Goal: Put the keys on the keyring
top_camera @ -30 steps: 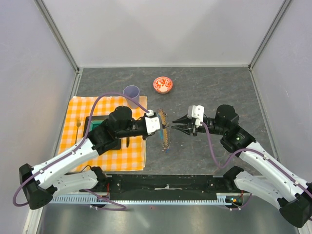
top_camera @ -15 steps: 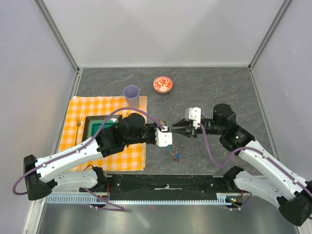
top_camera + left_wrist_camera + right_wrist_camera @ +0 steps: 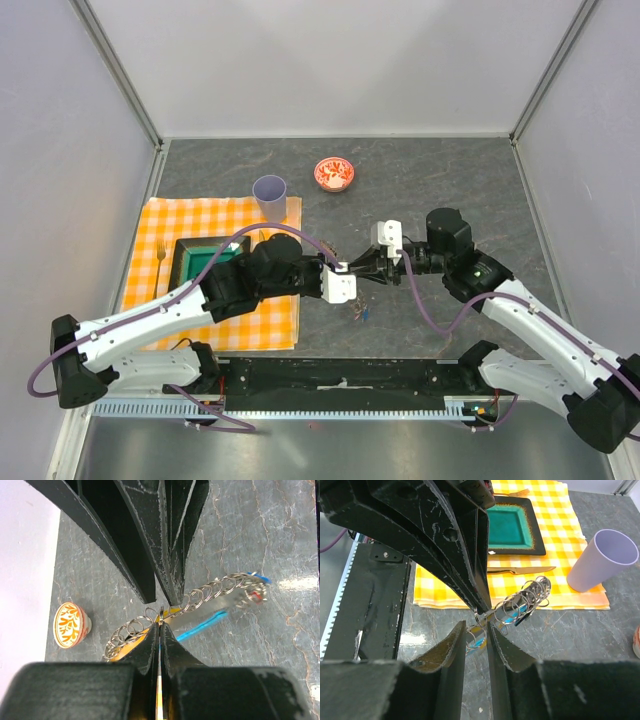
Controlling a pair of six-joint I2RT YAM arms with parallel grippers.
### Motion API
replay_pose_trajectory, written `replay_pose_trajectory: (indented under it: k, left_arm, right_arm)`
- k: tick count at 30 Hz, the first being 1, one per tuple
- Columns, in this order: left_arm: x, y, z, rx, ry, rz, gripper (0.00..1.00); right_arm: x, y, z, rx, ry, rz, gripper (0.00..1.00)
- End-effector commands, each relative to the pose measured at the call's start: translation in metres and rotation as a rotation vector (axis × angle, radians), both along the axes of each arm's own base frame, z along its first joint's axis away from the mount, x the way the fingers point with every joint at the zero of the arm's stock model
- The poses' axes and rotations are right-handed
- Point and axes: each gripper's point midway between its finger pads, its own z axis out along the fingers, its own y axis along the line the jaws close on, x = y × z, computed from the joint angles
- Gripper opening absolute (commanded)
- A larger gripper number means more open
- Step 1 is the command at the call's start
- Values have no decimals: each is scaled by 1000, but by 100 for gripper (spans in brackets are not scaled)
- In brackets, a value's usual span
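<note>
Left jaws first: the left gripper [image 3: 160, 626] is pressed together on a thin metal edge of the keyring [image 3: 210, 591]. I judge that's to hold it up off the table [image 3: 450, 180] so the other arm can work it. The right gripper [image 3: 476, 626] meets it tip to tip, jaws a sliver apart with a ring between; I can't tell if it's pinching. Both sit mid-table, just right of the orange check placemat [image 3: 215, 225]. The green plate [image 3: 512, 527], lilac cup [image 3: 602, 560] and red patterned bowl [image 3: 71, 625] are all well apart from them. The keyring's row of small rings runs far to near. The keys [image 3: 361, 312], blue and red tags showing, dangle at the near end, hanging toward the table. Threading looks under way to me.
</note>
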Motion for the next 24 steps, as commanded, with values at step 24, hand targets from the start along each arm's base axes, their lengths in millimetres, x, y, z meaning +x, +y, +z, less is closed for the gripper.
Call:
replay_pose_trajectory:
  k: [24]
  left_arm:
    - [-13,-23,43,-118,64,-61,2]
  right_arm:
    - [-6,10,24,45,-69,87,17]
